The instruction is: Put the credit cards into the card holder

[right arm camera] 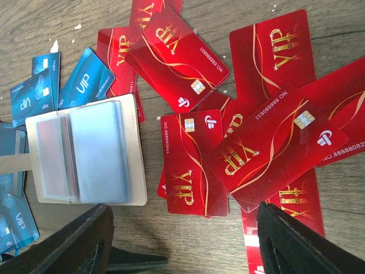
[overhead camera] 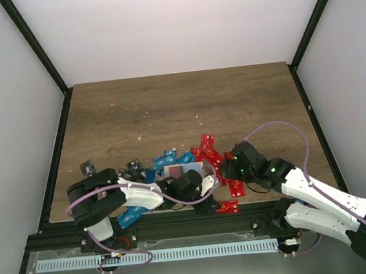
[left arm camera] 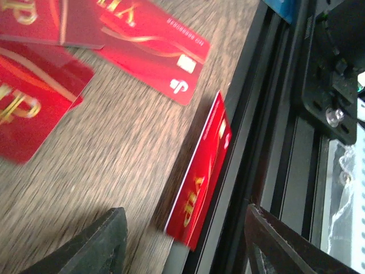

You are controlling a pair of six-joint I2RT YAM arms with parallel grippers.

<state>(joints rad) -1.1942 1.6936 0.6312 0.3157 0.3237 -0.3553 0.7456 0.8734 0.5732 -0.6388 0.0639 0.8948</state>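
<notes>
The card holder (right arm camera: pixel 134 149) lies open on the table, pale beige with clear sleeves; it also shows in the top view (overhead camera: pixel 183 170). Red cards (right arm camera: pixel 191 165) lie piled to its right, and blue cards (right arm camera: pixel 85 80) lie on its other side. My right gripper (right arm camera: pixel 182 251) is open and empty, hovering over the red pile, beside the holder (overhead camera: pixel 225 169). My left gripper (left arm camera: pixel 182 251) is open and empty, its fingers (left arm camera: pixel 97 245) straddling a single red card (left arm camera: pixel 199 177) that rests at the table's near edge against the black rail (overhead camera: pixel 227 207).
A black frame rail (left arm camera: pixel 256 142) runs along the table's near edge right beside the left gripper (overhead camera: pixel 209 204). More blue cards (overhead camera: pixel 132 213) and a black card (overhead camera: pixel 87 165) lie to the left. White crumbs (overhead camera: pixel 197 117) dot the far wood.
</notes>
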